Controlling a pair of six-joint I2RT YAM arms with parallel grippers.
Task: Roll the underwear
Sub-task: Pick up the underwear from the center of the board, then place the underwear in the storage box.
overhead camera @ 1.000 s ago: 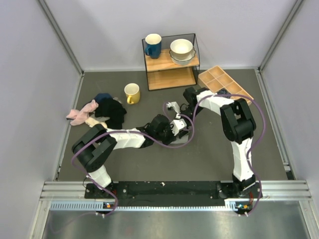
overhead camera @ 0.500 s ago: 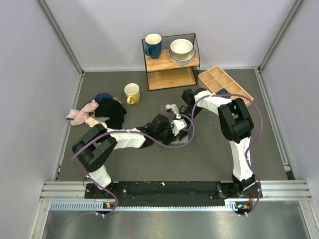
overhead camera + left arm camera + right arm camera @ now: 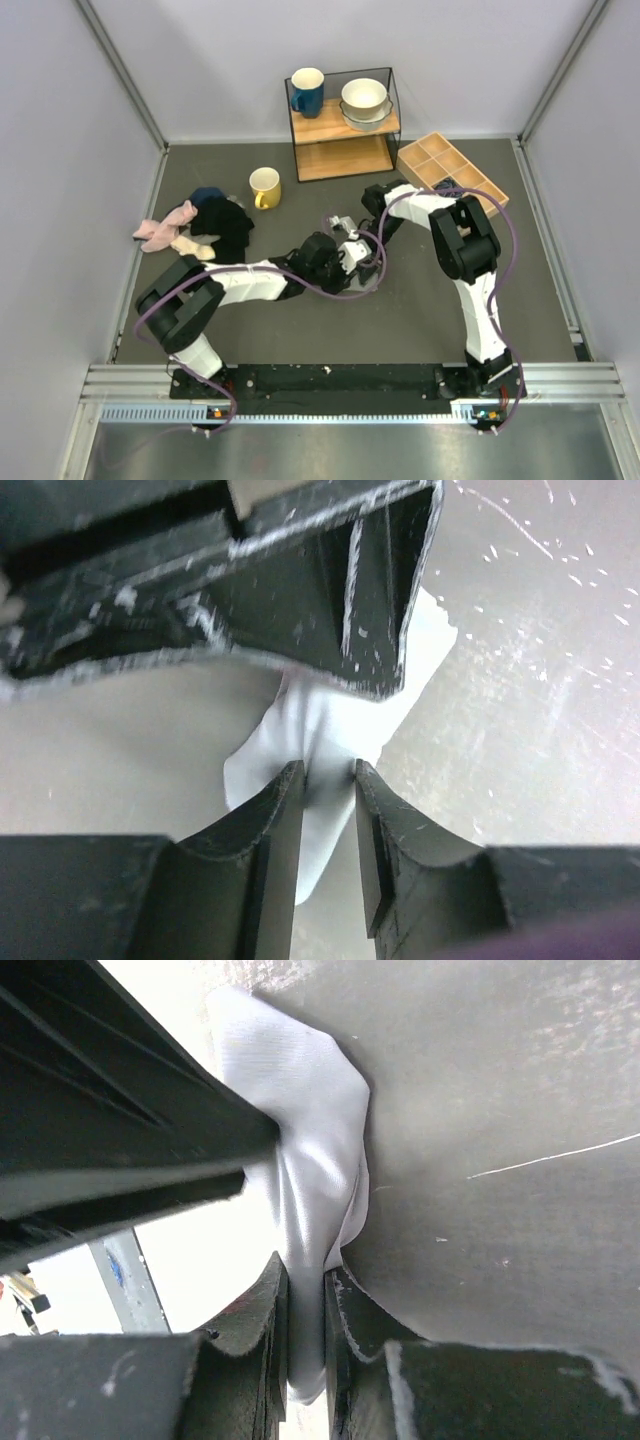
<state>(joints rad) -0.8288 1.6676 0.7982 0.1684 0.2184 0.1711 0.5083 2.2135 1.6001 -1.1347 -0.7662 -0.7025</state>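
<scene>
Left gripper (image 3: 328,780) opening around underwear, right gripper (image 3: 305,1305) clamping it (image 3: 305,1130), mid-frame overhead. I'm judging roll just starting; next needing pinched edge turning over itself.

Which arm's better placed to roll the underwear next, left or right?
Right, probably. The right tool pinches a fold of the underwear tight. The left tool has its jaws wider around it, and its grip is unclear.
</scene>
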